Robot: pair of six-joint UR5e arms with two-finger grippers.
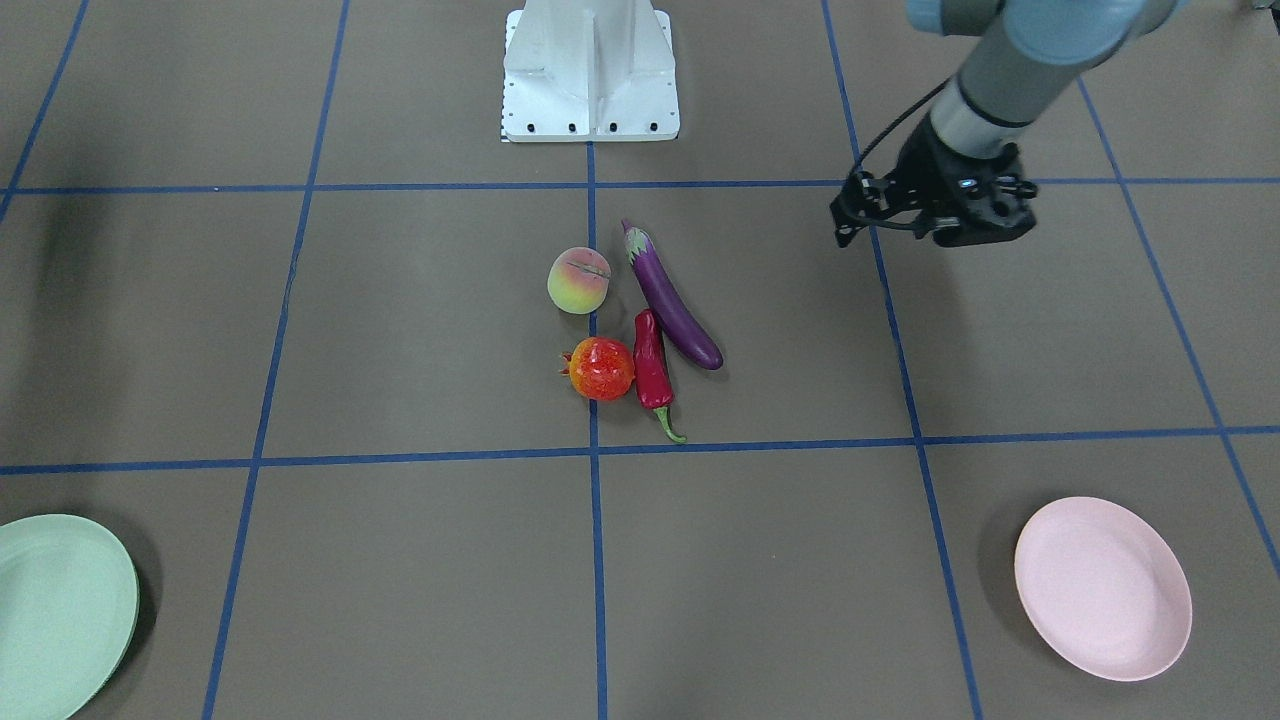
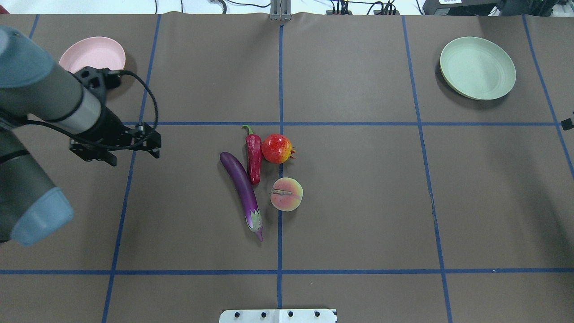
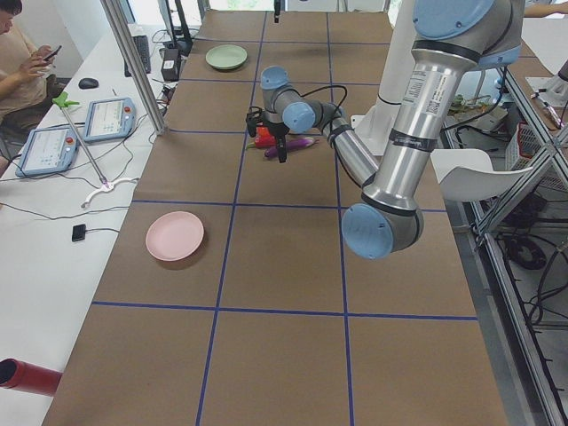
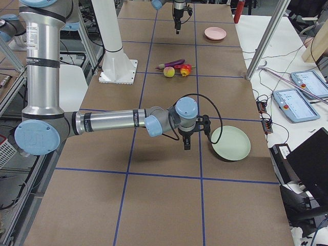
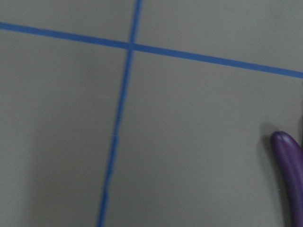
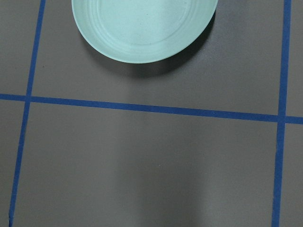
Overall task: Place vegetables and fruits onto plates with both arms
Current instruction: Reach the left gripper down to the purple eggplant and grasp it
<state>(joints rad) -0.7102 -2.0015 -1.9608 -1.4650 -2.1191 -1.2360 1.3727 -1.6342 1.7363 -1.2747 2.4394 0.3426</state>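
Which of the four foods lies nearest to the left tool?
The eggplant: the long purple one, lying on the side toward the left tool; the other three lie beyond it.

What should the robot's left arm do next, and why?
Probably slide the left end effector across until it is above the eggplant. It hangs off to the side of the pile, the eggplant is the nearest piece, and the pink plate on that side is empty.

Eggplant, chili, pomegranate, peach cluster mid-table; pink plate, green plate apart.
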